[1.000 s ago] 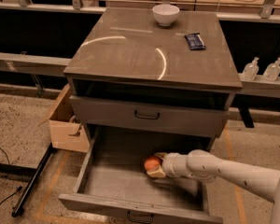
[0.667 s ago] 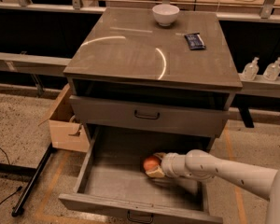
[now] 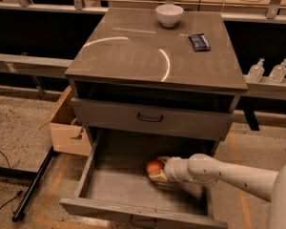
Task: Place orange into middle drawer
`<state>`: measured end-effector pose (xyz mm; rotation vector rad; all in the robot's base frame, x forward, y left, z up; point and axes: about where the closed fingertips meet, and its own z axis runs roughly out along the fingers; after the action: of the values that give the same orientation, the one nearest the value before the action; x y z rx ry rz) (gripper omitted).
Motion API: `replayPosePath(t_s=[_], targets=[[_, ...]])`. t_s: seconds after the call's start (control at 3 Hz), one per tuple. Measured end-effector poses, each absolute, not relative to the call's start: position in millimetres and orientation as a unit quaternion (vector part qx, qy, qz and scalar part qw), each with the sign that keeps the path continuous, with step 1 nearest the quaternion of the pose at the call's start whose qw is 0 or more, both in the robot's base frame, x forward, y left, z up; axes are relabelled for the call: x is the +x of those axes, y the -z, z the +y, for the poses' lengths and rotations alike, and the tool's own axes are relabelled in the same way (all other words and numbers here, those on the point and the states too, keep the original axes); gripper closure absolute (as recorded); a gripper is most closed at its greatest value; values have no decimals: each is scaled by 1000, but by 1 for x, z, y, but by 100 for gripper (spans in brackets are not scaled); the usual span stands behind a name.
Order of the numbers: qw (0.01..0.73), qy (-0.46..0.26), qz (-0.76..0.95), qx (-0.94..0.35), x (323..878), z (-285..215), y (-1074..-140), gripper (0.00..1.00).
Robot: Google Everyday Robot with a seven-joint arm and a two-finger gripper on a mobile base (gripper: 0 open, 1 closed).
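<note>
The orange (image 3: 154,166) is inside the pulled-out lowest drawer (image 3: 109,185) of the grey cabinet, near the middle of its back half and low over the drawer floor. My gripper (image 3: 158,169) reaches into the drawer from the right on a white arm and is opening around the orange, with one finger above it and one below. I cannot tell whether the orange touches the floor. The drawer one level higher (image 3: 150,118), with a black handle, is closed.
A white bowl (image 3: 169,14) and a dark snack packet (image 3: 199,42) lie on the cabinet top (image 3: 133,51). An open cardboard box (image 3: 66,128) stands left of the cabinet. Two bottles (image 3: 267,71) stand on a ledge at right. A black bar (image 3: 33,185) lies on the floor.
The gripper has opened around the orange inside the drawer; otherwise nothing has moved.
</note>
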<state>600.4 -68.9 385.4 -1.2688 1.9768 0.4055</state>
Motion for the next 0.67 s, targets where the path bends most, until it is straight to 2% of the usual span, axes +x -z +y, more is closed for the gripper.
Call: replayPosePath(t_s=[0.33,0.67], targets=[[370,-167,771,-490,594,-68,-388,0],[385,-170,773,-475,584,-73,-407,18]])
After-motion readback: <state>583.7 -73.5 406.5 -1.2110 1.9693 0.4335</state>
